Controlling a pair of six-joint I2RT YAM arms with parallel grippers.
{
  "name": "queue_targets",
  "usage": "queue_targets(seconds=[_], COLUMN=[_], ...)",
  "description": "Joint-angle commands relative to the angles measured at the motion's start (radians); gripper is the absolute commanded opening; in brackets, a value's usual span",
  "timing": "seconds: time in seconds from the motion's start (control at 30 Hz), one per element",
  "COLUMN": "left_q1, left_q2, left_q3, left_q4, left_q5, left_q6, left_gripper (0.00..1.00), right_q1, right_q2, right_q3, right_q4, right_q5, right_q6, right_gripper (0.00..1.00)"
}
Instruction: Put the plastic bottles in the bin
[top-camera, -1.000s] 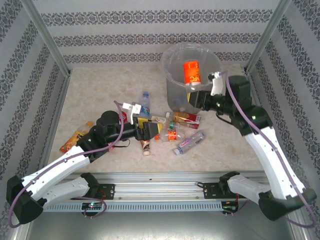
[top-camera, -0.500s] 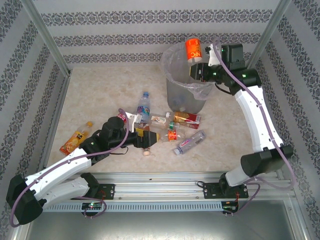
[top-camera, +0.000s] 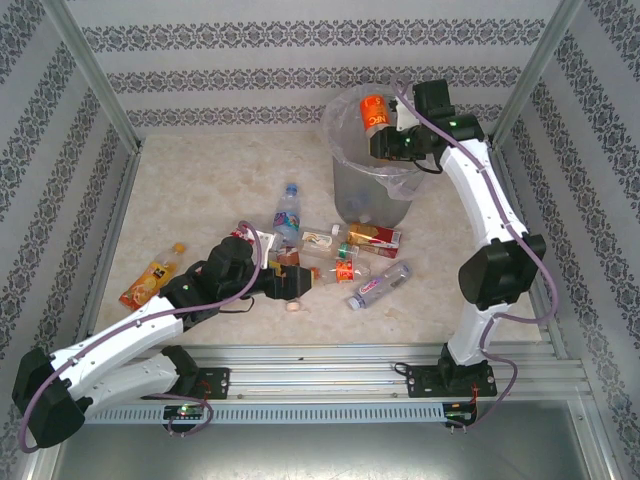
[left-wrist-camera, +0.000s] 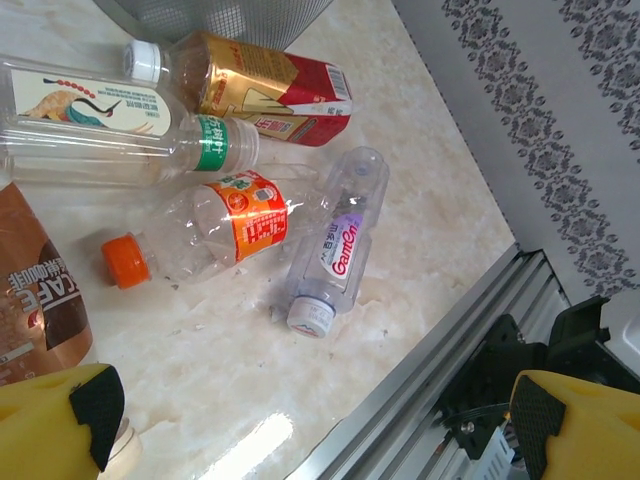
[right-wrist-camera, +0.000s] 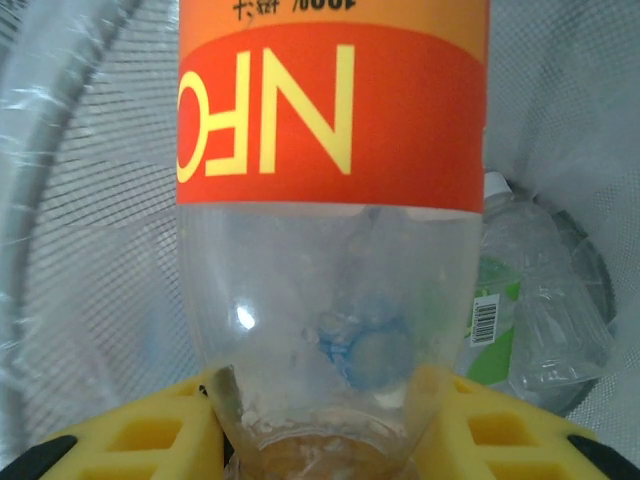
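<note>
— Where's the bottle now?

— My right hand (right-wrist-camera: 320, 440) is clamped on the clear end of the orange-labelled bottle (right-wrist-camera: 330, 120), over the mouth of the bin (top-camera: 370, 195).

— And a clean drop?

— I'd centre it well inside the rim, then let go. My left hand (left-wrist-camera: 320, 430) hangs spread apart above the other bottles (left-wrist-camera: 330, 250) on the tabletop (left-wrist-camera: 220, 380).

Stretched low from the lower left corner toward centre frame with the left arm, elbow bent, left gripper (top-camera: 290, 281) spread wide, yellow fingertips (left-wrist-camera: 60, 425) at the wrist view's bottom corners. Standing tall at right with the right arm, wrist bent leftward at upper middle, right gripper (top-camera: 383, 142) clamped on an orange-labelled bottle (top-camera: 374, 110).
</note>
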Motion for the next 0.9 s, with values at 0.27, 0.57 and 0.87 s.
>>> queue_targets(seconds=[0.27, 0.57, 0.87], left_q1=[-0.056, -0.059, -0.059], left_q2=[0.025, 0.029, 0.0], left_q3=[0.055, 0.069, 0.071], left_q4=[-0.108, -0.134, -0.15], left_q5=[-0.114, -0.131, -0.181], left_q6=[0.073, 0.078, 0.067], left_gripper=[1.0, 1.0, 1.0], right_q1=[-0.009, -0.009, -0.006], right_q2=[0.068, 0.037, -0.035], right_q3=[0.054, 0.081, 0.07], right_q4=[-0.062, -0.078, -0.092], right_q5=[0.031, 0.035, 0.037], right_q6=[-0.026, -0.021, -0.016], right_gripper=[0.49, 0.68, 0.7])
